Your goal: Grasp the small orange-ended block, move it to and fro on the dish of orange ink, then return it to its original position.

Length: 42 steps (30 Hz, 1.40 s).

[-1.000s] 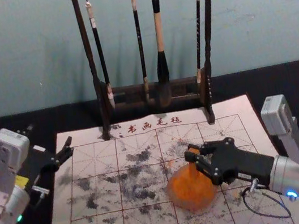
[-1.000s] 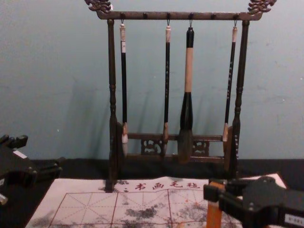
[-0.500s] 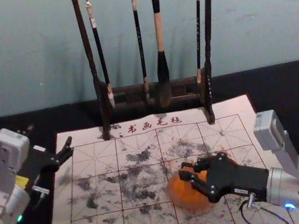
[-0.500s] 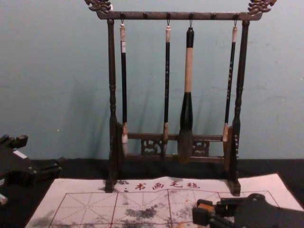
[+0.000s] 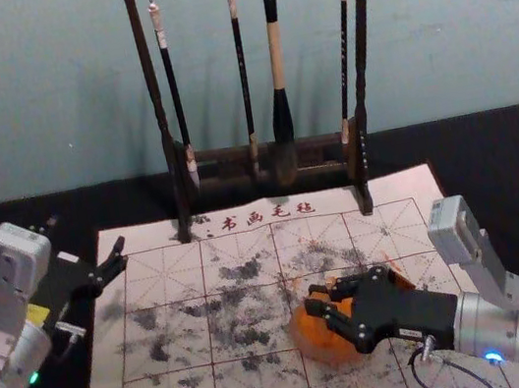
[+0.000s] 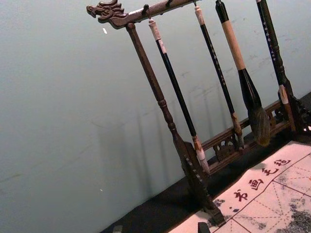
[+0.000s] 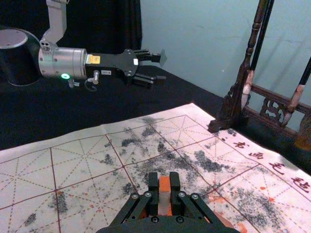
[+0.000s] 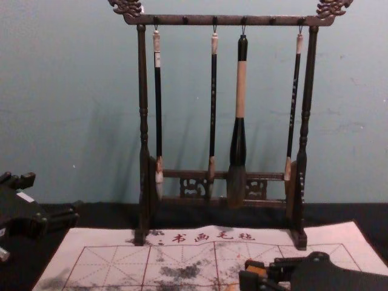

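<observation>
Orange-ended block, pinched in the right gripper, needs light, level strokes within the ink dish; the left gripper hangs open by the mat's far-left corner.

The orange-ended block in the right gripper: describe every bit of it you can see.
The block is small and narrow, with an orange end and a pale, whitish-pink stretch next to it. Its material can't be told. The right gripper has its black fingers closed on both sides of it, hiding part of it. In the head view it is held at the dish of orange ink; whether its lower end touches the ink is hidden.
</observation>
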Each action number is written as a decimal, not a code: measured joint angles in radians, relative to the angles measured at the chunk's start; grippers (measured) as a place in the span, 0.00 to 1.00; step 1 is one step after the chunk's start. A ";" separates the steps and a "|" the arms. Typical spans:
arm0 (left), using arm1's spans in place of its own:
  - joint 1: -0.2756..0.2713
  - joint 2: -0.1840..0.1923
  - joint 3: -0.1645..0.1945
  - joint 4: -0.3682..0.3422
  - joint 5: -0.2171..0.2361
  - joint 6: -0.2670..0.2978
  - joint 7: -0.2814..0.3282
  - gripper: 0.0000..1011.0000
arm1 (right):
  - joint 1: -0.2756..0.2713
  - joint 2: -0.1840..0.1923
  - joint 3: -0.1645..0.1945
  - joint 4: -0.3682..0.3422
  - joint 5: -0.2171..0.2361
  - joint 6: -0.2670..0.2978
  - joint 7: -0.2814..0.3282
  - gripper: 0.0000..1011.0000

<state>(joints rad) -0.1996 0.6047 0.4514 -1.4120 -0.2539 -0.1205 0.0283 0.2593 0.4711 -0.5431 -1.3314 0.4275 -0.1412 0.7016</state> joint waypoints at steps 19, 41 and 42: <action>0.000 0.000 0.000 0.000 0.000 0.000 0.000 0.99 | 0.023 -0.046 0.005 0.081 -0.011 -0.041 -0.017 0.09; 0.000 0.000 0.000 0.000 0.000 0.000 0.000 0.99 | 0.038 -0.070 0.044 0.130 -0.037 -0.056 -0.056 0.09; 0.000 0.000 0.000 0.000 0.000 0.000 0.000 0.99 | 0.038 -0.070 0.045 0.130 -0.038 -0.056 -0.057 0.09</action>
<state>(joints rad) -0.1995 0.6047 0.4514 -1.4120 -0.2539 -0.1205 0.0283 0.2972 0.4014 -0.4979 -1.2010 0.3899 -0.1967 0.6446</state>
